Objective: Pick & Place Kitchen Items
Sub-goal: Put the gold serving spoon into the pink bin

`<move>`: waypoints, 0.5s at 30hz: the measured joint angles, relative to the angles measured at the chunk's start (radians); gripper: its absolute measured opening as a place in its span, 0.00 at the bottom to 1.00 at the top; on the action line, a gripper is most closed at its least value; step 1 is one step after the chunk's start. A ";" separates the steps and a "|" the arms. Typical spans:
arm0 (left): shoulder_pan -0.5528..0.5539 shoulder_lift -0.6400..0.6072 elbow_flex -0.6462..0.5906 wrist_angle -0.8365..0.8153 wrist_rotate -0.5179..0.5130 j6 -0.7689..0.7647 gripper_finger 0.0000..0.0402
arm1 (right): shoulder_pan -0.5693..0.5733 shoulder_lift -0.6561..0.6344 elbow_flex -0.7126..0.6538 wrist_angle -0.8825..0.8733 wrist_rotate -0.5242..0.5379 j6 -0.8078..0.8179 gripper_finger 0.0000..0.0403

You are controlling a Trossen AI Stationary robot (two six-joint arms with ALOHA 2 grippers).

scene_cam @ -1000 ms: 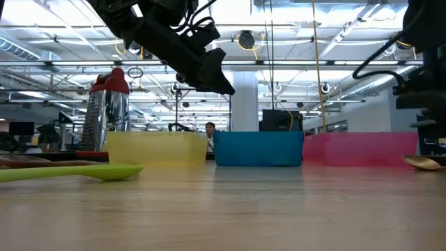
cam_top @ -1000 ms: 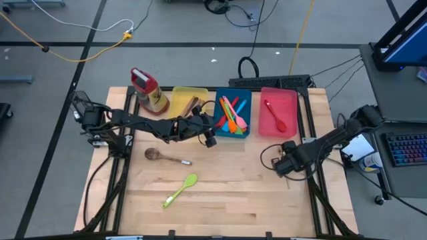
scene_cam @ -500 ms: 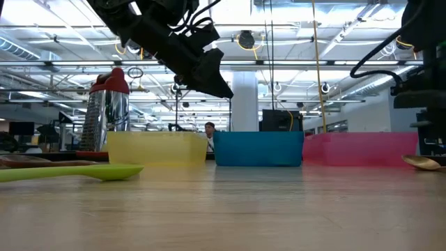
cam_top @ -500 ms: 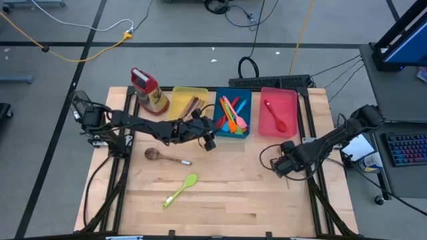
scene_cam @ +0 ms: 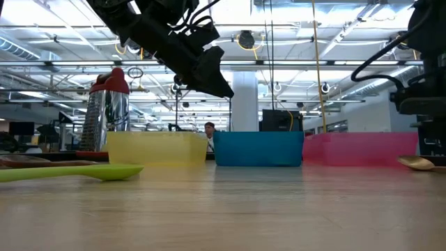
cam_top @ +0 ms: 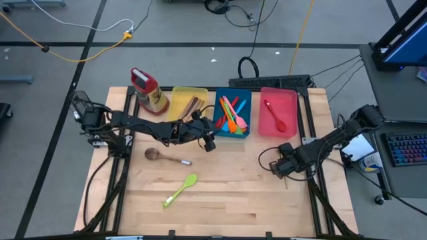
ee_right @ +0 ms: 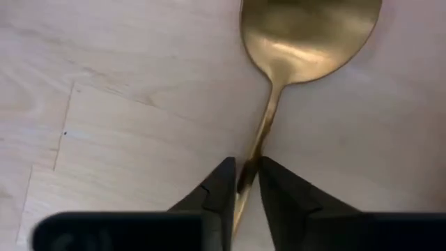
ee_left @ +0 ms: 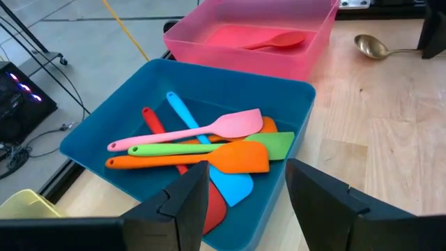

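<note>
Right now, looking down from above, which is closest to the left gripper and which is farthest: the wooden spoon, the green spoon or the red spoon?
1. Wooden spoon, on the table just below the left gripper.
2. Green spoon, lower down, toward the table's front.
3. Red spoon, inside the pink tray on the right.

Robotics laboratory in open industrial hall, grey concrete floor (cam_top: 80, 67) with trailing yellow cable (cam_top: 73, 50), exposed ceiling trusses with strip lights (scene_cam: 320, 63), black computer keyboard (cam_top: 405, 148) beside wooden worktable (cam_top: 233, 193).

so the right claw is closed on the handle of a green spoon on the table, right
Not quite. In the right wrist view the right claw is closed on the handle of a gold spoon on the table. The green spoon lies untouched elsewhere.
</note>
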 joint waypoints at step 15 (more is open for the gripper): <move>0.000 0.000 0.000 0.000 0.000 -0.007 0.49 | -0.001 -0.040 0.039 -0.004 0.205 -0.119 0.02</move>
